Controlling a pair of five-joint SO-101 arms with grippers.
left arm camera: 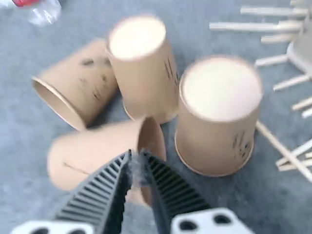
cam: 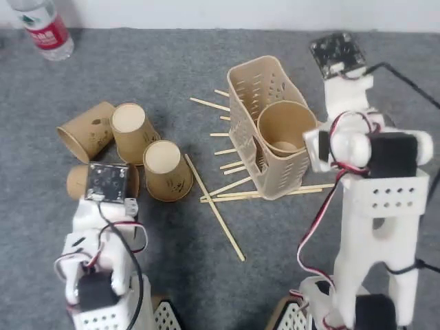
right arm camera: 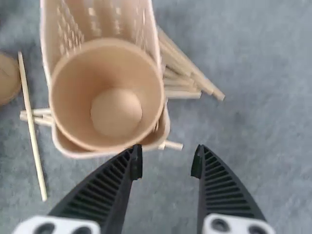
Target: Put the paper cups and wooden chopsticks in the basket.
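Note:
A paper cup point(left arm camera: 87, 153) lies on its side, mouth toward the basket. My left gripper point(left arm camera: 136, 155) is shut empty just above its rim. Beside it two cups stand upside down point(left arm camera: 139, 63) point(left arm camera: 219, 112), and another lies on its side point(left arm camera: 73, 87). The tan basket point(cam: 240, 96) stands upright on the carpet with one cup point(cam: 285, 127) inside. My right gripper point(right arm camera: 165, 158) is open just off the basket's point(right arm camera: 63, 29) cup end, close to that cup point(right arm camera: 112, 97). Wooden chopsticks point(cam: 213, 206) lie scattered around and under the basket.
A plastic water bottle point(cam: 45, 27) lies at the far left corner of the grey carpet. The right arm's body point(cam: 375, 185) rises just right of the basket. Bare carpet stretches between the two arm bases at the front.

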